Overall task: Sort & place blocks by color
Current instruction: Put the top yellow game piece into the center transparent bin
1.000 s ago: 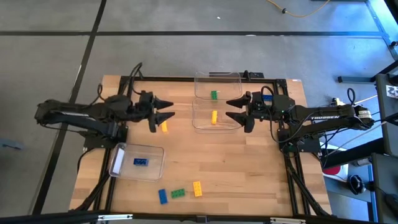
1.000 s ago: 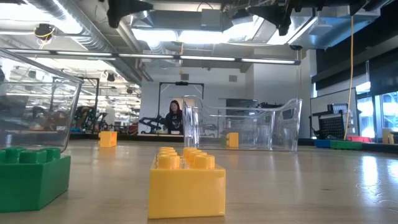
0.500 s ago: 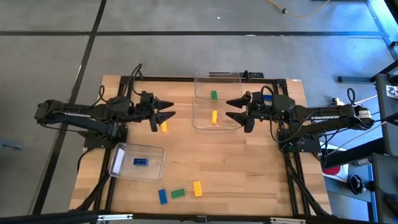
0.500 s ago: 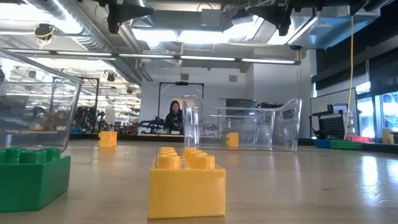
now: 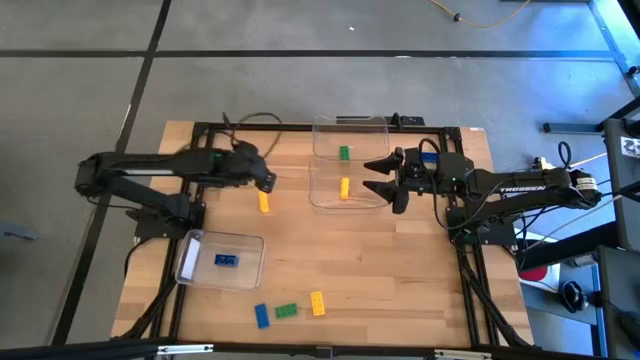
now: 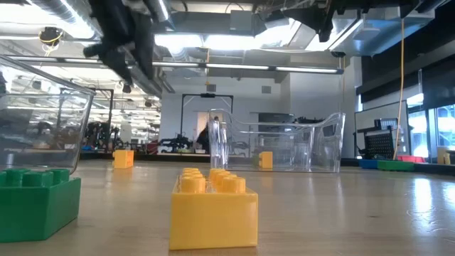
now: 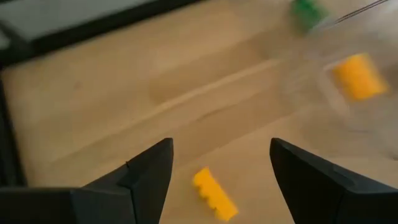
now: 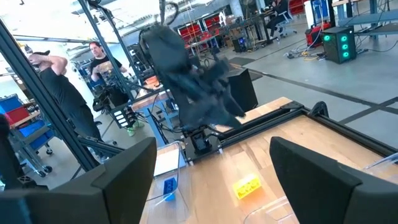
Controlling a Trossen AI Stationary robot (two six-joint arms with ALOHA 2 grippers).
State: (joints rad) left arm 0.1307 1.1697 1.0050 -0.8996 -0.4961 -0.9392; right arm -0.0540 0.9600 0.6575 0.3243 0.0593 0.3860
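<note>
We see the wooden table (image 5: 400, 270) filling the middle of the high view, with its widest bare stretch running from the centre to the lower right. Black frame rails run along its left, right and upper edges.

Two clear bins (image 5: 348, 160) stand touching at upper centre, the upper one against the table's upper edge. It holds a green block (image 5: 344, 153); the lower one holds a yellow block (image 5: 345, 188). A third clear bin (image 5: 197, 262) lies at lower left, near the left rail, with a blue block (image 5: 226, 261) inside.

The left arm reaches in from the left. Its left gripper (image 5: 268, 182) hangs at centre left, just above a loose yellow block (image 5: 264, 203) on bare wood. In the left wrist view that block (image 7: 214, 194) shows between the two fingers, which stand spread wide and hold nothing, with open wood all round.

The right arm comes in from the right. Its right gripper (image 5: 372, 178) hovers just right of the two bins, jaws spread apart and empty.

Near the lower edge, left of centre, three loose blocks lie in a row, close together: blue (image 5: 261, 315), green (image 5: 287, 310), yellow (image 5: 317, 304). There is open wood above them and to their right.

In the right wrist view a person (image 8: 59, 93) stands beyond the table at upper left.
</note>
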